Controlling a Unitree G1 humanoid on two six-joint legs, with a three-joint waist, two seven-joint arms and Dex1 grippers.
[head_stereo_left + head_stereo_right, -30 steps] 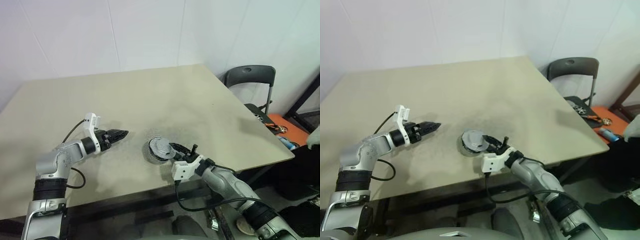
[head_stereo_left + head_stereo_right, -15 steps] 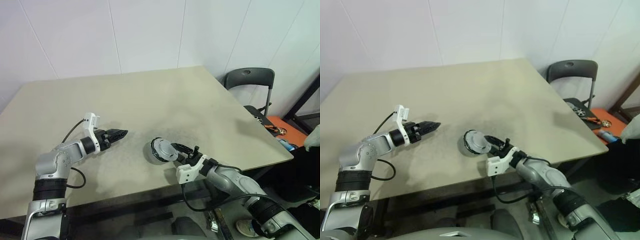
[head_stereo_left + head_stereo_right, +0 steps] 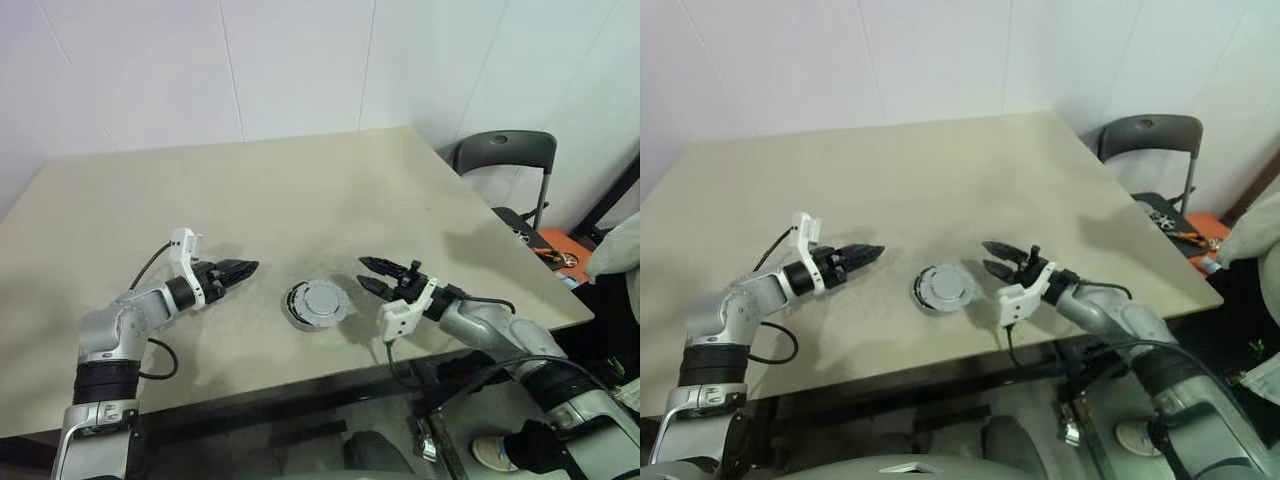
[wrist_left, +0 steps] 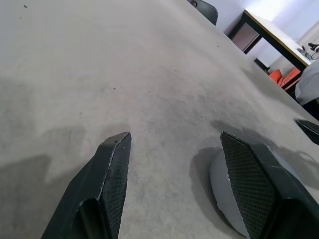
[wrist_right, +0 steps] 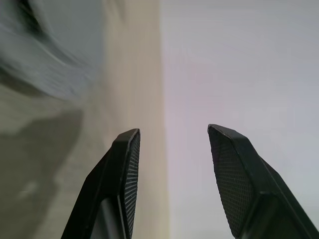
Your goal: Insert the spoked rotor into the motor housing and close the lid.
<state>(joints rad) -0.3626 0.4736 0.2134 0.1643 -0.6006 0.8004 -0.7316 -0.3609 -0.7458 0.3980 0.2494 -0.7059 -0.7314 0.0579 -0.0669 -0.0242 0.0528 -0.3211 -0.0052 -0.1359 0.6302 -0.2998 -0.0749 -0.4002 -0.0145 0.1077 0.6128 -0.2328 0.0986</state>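
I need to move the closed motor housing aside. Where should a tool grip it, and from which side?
Grip the motor housing across its round outer wall, coming from straight above with the fingers straddling opposite sides. It lies flat on the table with the lid covering the top, so nothing sticks up to pinch. That is a judgement; the wall looks low.

grey lid (image 3: 318,301), beige table (image 3: 300,200), black gripper fingers (image 3: 237,268)
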